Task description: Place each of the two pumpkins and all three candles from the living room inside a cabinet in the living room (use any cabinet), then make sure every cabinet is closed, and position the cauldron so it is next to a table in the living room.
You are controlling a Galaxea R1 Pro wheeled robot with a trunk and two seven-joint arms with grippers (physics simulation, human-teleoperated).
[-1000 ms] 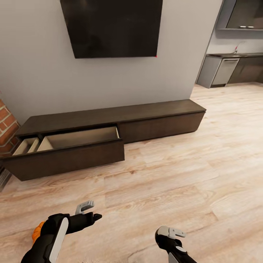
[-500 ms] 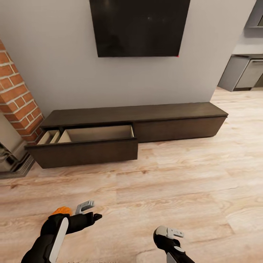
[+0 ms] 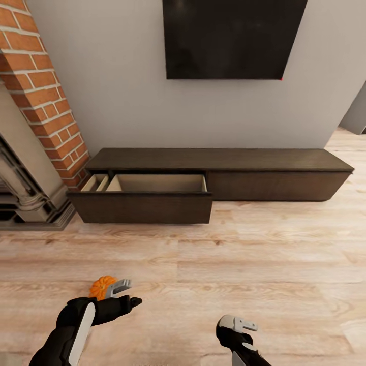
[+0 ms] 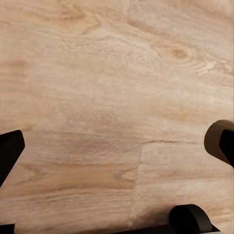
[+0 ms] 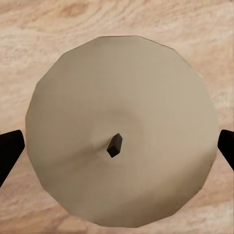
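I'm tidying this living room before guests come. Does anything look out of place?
Yes. A pumpkin lies on the bare wood floor by the left gripper, and a candle is held in the right gripper. The cabinet has its left drawer pulled open.

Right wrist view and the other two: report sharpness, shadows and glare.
Right wrist view: the candle is faceted, softly shaded, casting no clear shadow. Left wrist view: floor grain slightly soft, no glare. Head view: even flat light, the TV matte black without reflections, the cabinet drawer interior evenly lit.
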